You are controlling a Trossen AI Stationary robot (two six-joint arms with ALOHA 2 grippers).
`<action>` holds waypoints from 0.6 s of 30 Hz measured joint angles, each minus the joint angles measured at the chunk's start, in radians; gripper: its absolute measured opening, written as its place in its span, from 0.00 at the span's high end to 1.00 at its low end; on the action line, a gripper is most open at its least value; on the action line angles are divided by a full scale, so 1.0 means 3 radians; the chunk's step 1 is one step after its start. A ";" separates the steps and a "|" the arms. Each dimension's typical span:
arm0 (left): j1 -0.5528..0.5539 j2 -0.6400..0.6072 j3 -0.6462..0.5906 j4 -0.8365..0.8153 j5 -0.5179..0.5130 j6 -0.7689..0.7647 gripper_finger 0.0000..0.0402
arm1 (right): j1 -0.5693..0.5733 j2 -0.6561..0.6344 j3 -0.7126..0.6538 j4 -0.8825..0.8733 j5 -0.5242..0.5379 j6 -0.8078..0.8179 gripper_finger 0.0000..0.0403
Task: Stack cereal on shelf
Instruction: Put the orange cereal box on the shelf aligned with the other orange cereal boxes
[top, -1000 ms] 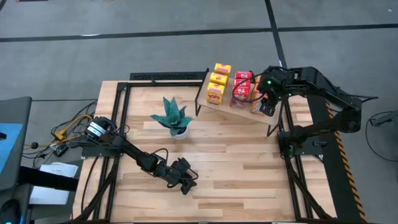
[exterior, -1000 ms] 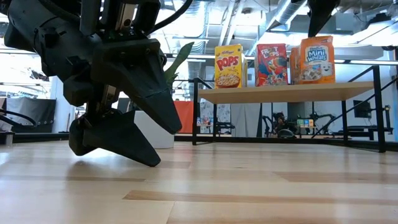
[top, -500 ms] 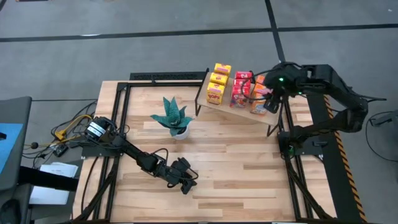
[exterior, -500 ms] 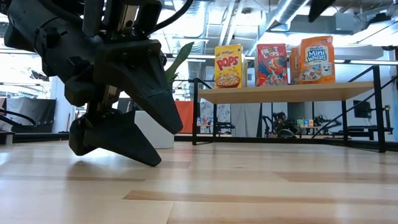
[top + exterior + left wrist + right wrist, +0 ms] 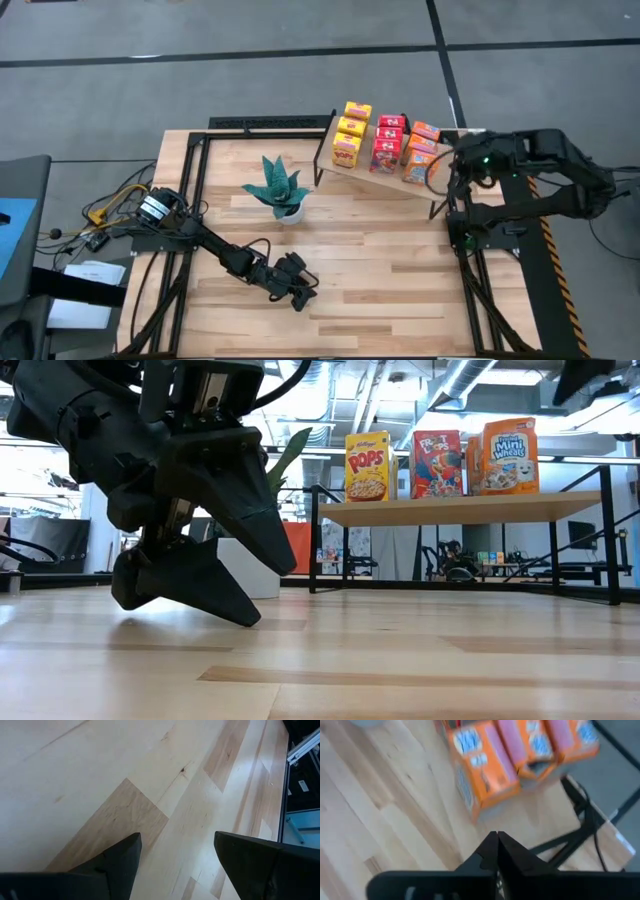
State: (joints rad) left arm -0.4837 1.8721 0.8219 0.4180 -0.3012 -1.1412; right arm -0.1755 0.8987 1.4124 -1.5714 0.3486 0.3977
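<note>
My right jaws were shut on nothing, hanging just beside the shelf's right end; my left jaws stood open and empty, low over the near part of the table. From above, the cereal sat on the shelf in three rows: yellow boxes on the left, red boxes in the middle, orange boxes on the right. A plant stood on the table left of the shelf.

At table height, my left jaws filled the left of the view, tips just above the wood. Behind them the shelf carried a yellow, a red and an orange box upright, side by side.

Past my left wrist, my two fingers were well apart over bare table.

Past my right wrist, my fingers met tip to tip, with orange boxes on the shelf board beyond them.
</note>
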 joint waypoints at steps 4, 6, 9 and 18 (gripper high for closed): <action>0.0011 0.0000 0.0000 -0.0003 -0.0001 0.0006 0.38 | -0.0007 -0.0059 -0.0319 0.0027 0.0062 0.0071 0.89; 0.0013 0.0000 0.0000 -0.0003 -0.0004 0.0006 0.38 | -0.0009 -0.0050 -0.0418 0.0103 0.0068 0.0068 0.90; 0.0013 0.0000 0.0000 -0.0004 -0.0010 0.0008 0.38 | -0.0007 -0.0044 -0.0488 0.0256 0.0067 -0.0042 0.92; 0.0013 0.0000 0.0000 -0.0009 -0.0072 -0.0019 0.38 | -0.0012 0.0154 -0.0530 0.0427 0.0067 -0.0288 0.95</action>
State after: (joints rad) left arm -0.4797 1.8721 0.8219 0.4154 -0.3229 -1.1469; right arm -0.1791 0.9449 1.2533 -1.4432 0.3687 0.3112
